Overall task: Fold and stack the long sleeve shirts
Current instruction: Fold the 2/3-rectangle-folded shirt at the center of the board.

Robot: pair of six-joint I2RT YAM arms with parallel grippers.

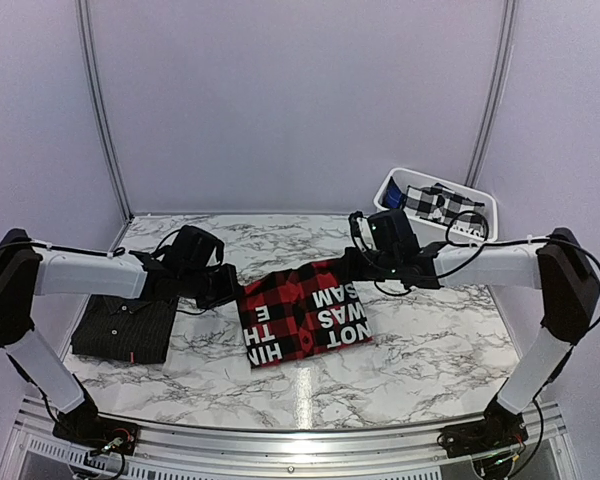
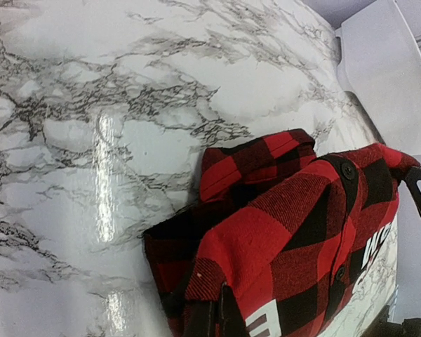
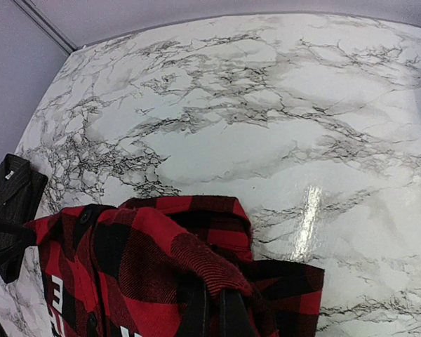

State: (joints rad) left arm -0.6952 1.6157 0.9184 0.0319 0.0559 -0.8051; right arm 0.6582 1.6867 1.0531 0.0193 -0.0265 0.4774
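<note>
Flannel shirt (image 1: pixel 305 315): red-and-black buffalo check, soft brushed weave, folded to a rough rectangle and held up by its far corners over mid-counter. White block lettering runs across its upper face, reading upside down from the top camera. Black buttons (image 2: pixel 348 170) sit along a placket near the gathered edge.

Left fingers (image 2: pixel 198 319) are clenched on the flannel's far left corner, with cloth bunched up between them. Right fingers (image 3: pixel 193 309) are clenched on its far right corner, the fabric ridged and puckered at the pinch.

Pinstriped shirt (image 1: pixel 125 328): black with fine pale stripes, folded flat into a neat rectangle just left of the flannel and not touching it. There is a small red tag (image 1: pixel 130 357) at its near edge. The left arm passes above it.

White plastic bin (image 1: pixel 485 205): rectangular with rounded corners, beyond the flannel's right end. Inside is crumpled black-and-white checked cloth (image 1: pixel 430 203), with a bit of blue at one end; what the blue is I cannot tell.

Counter (image 1: pixel 430 340): glossy white marble pattern with grey veining and bright glare streaks beside the flannel.
</note>
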